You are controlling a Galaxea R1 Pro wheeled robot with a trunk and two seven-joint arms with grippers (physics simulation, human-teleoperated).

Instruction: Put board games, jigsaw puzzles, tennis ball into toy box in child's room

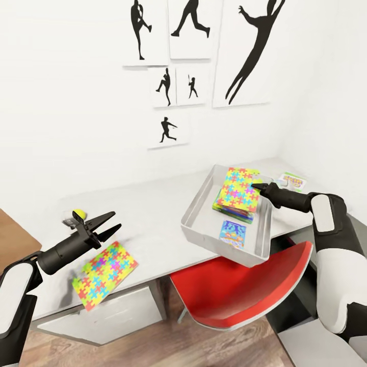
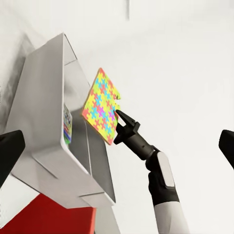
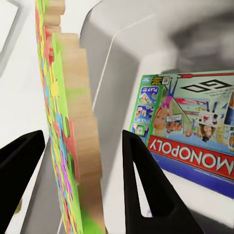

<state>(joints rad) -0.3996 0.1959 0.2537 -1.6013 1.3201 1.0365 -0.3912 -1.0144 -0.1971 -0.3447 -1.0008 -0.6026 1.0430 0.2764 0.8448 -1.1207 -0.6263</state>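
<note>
toy box [image 1: 204, 214] on table [image 1: 153, 204] | right claw [image 1: 257, 187] grasping jigsaw puzzle [image 1: 238, 188] | left claw [image 1: 109, 225] released

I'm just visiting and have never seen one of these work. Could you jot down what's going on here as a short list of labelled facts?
Right gripper: holding a jigsaw puzzle over the toy box
Left gripper: open, empty, above the table
Second jigsaw puzzle: flat at the table's front edge
Inside the box: a Monopoly board game, another small game
Tennis ball: on the table behind the left gripper
Outside the box: one board game near the wall
</note>
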